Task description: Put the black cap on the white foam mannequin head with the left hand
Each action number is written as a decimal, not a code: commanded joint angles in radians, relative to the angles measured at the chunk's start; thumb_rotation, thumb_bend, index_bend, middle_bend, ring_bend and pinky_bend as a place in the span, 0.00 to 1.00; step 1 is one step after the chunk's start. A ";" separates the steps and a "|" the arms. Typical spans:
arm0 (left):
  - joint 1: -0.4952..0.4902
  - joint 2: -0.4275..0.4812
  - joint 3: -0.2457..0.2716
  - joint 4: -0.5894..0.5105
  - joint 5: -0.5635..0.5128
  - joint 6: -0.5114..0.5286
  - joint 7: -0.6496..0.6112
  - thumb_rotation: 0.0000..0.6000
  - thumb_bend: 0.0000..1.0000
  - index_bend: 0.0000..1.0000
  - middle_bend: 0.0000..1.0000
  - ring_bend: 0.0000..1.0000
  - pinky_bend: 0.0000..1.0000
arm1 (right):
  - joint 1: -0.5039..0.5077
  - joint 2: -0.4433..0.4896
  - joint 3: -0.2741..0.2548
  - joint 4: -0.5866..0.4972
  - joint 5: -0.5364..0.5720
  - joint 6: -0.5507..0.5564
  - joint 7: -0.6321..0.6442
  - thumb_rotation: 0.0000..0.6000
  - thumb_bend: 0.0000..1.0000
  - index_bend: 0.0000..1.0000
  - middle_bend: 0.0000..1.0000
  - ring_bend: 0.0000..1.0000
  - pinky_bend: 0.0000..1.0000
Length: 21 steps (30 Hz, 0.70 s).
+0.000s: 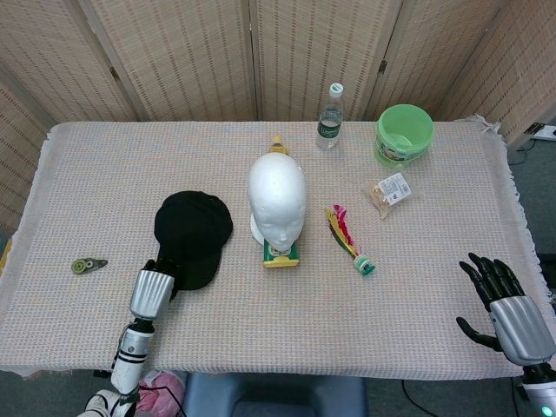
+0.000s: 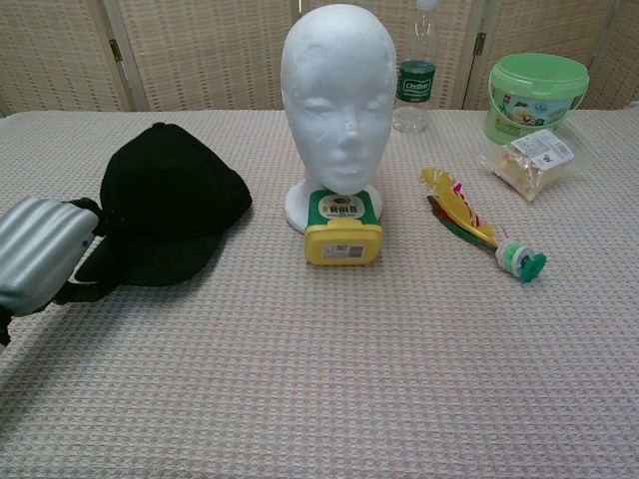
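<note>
The black cap (image 1: 193, 228) (image 2: 170, 200) lies on the cloth-covered table, left of the white foam mannequin head (image 1: 276, 195) (image 2: 337, 95), which stands upright facing me. My left hand (image 1: 155, 287) (image 2: 45, 254) is at the cap's near edge, its dark fingers closed on the brim, which is raised off the cloth. My right hand (image 1: 504, 308) hangs at the table's near right corner with fingers spread and nothing in it; only the head view shows it.
A yellow-green tub (image 1: 281, 253) (image 2: 342, 228) sits against the mannequin's base. A feathered shuttlecock (image 1: 349, 239), a snack bag (image 1: 388, 193), a green bucket (image 1: 404, 133) and a water bottle (image 1: 329, 116) stand to the right and behind. A small green object (image 1: 87, 265) lies far left.
</note>
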 commanded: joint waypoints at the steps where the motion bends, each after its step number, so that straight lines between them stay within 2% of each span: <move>1: -0.007 -0.006 -0.011 0.027 0.007 0.057 -0.006 1.00 0.52 0.66 0.68 0.46 0.61 | 0.000 0.000 -0.001 0.000 0.000 -0.001 -0.001 1.00 0.19 0.00 0.00 0.00 0.00; 11: -0.035 -0.012 -0.024 0.105 0.024 0.192 -0.039 1.00 0.55 0.70 0.75 0.51 0.66 | 0.002 -0.002 -0.004 -0.004 -0.004 -0.007 -0.010 1.00 0.19 0.00 0.00 0.00 0.00; 21: -0.061 0.049 -0.035 0.080 0.027 0.258 0.008 1.00 0.55 0.70 0.75 0.51 0.66 | 0.002 0.000 -0.005 -0.004 -0.007 -0.004 -0.004 1.00 0.19 0.00 0.00 0.00 0.00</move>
